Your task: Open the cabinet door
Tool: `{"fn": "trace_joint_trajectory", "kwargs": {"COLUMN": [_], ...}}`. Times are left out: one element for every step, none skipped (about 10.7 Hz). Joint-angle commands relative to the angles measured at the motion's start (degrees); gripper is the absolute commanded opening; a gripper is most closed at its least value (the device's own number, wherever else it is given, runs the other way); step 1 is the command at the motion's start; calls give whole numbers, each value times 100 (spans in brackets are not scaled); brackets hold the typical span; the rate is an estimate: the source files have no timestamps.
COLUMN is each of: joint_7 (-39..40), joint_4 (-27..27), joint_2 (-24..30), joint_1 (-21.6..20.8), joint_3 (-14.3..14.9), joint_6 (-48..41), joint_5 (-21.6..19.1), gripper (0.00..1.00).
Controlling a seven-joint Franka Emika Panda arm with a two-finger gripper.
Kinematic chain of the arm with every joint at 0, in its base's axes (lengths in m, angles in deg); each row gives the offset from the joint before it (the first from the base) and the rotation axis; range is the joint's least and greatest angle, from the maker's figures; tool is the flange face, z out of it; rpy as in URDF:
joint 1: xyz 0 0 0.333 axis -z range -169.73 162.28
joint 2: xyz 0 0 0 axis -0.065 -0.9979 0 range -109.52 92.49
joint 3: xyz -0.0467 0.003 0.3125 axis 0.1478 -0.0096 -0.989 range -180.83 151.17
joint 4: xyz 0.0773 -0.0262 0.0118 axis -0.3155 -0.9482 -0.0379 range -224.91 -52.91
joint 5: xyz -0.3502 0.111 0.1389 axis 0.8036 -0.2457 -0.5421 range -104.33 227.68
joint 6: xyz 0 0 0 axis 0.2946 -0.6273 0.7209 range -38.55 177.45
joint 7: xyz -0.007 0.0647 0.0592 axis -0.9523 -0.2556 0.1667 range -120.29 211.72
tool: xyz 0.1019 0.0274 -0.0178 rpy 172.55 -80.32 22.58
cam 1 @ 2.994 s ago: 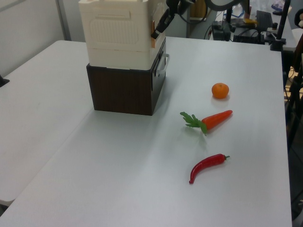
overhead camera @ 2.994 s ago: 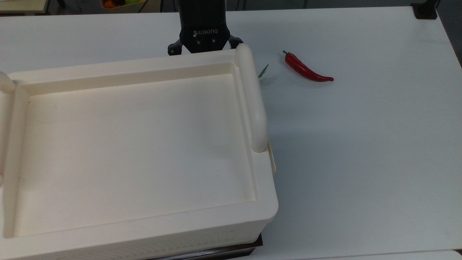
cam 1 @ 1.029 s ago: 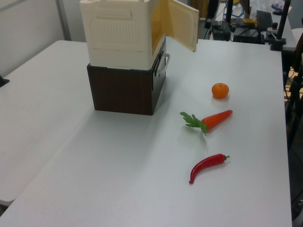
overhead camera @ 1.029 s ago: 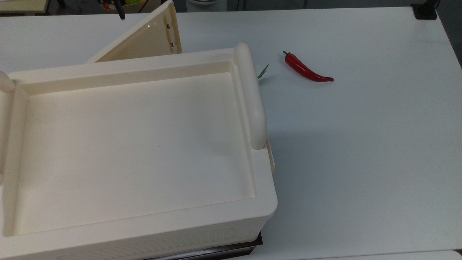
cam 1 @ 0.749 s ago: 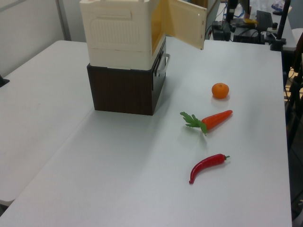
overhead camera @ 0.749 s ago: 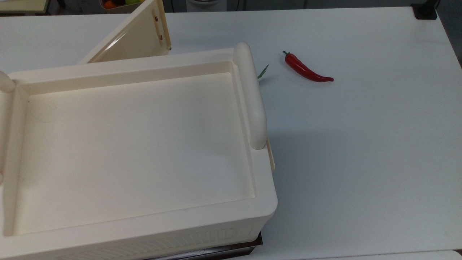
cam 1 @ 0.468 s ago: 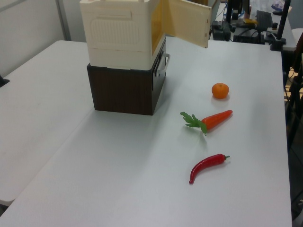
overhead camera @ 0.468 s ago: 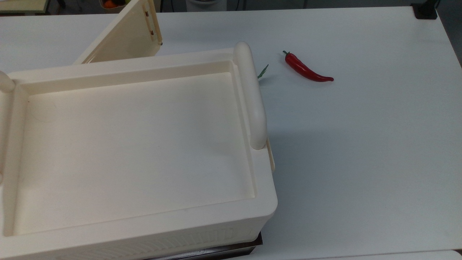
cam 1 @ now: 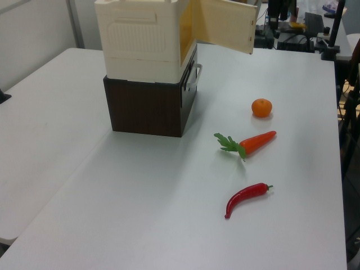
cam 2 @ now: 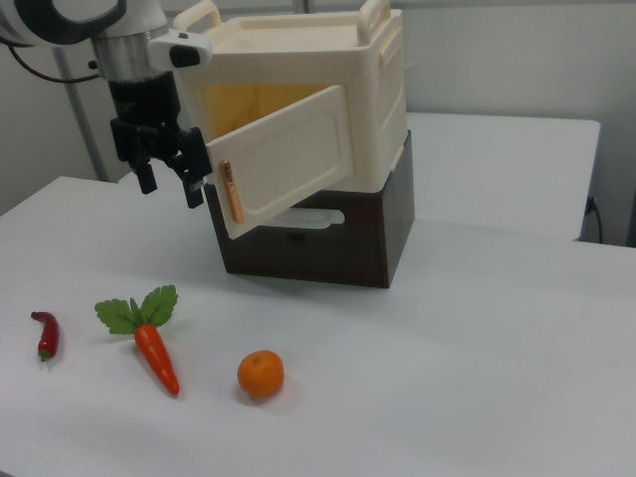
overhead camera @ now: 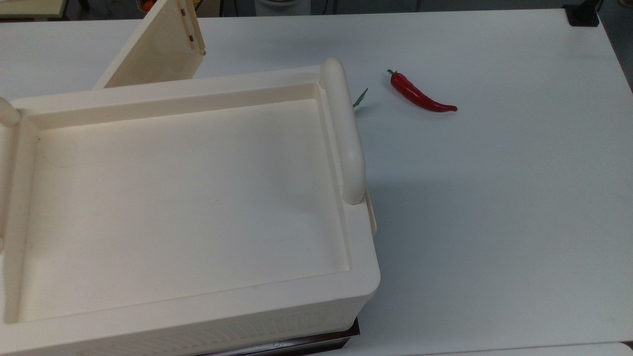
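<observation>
While the cabinet door (cam 2: 288, 159) stands swung well out from the front of the cabinet (cam 2: 308, 94), hinged on the right view's right side, its free edge with the brown handle strip points toward the right view's left, and the pincer (cam 2: 167, 177) hangs just beside that edge, a little further to the right view's left. Fingers point down, spread apart, nothing between them; nearest finger looks close to the door's edge, contact not certain. Door's long axis runs roughly level, from hinge to handle edge; the panel itself stands upright. In the top view the door (overhead camera: 156, 49) juts away from the cabinet's far side toward the far edge of the surface (overhead camera: 494, 198), angled rather than square to the cabinet front. Left view shows the door (cam 1: 225, 25) out over the surface, yellowish interior visible behind it. Cabinet sits on a dark brown box (cam 2: 318, 238) near the middle of the surface. Judgement: task looks largely done; any further swing would mean pushing the free edge away from the pincer, round toward the hinge side. Also lying on the surface, well apart from the cabinet: carrot (cam 2: 154, 353), orange (cam 2: 260, 375), red chilli (cam 2: 46, 334), all toward the near edge in the right view.
</observation>
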Motion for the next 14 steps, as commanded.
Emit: {"fn": "trace_joint_trajectory", "kwargs": {"joint_7": [-200,-183,-157,-157,-157,-148,-148,-165,-183,-209,-218,-227,-218,-192], "joint_4": [-67,-67,-67,-67,-50,81,204,310,328,320,319,311,311,311], "joint_2": [-153,-249,-372,-426,-452,-522,-627,-689,-681,-681,-672,-664,-663,-646], "joint_1": [-545,-703,-843,-880,-897,-924,-1063,-1117,-1056,-1038,-1029,-1021,-1012,-986], "joint_3": [-21,31,119,198,225,321,513,637,603,585,577,576,576,585], "joint_6": [183,297,429,517,526,500,474,474,465,456,465,491,517,518], "joint_5": [43,25,25,16,16,-1,-54,-167,-247,-248,-248,-248,-248,-248], "gripper": [100,100,100,100,100,100,100,100,100,100,100,100,100,100]}}
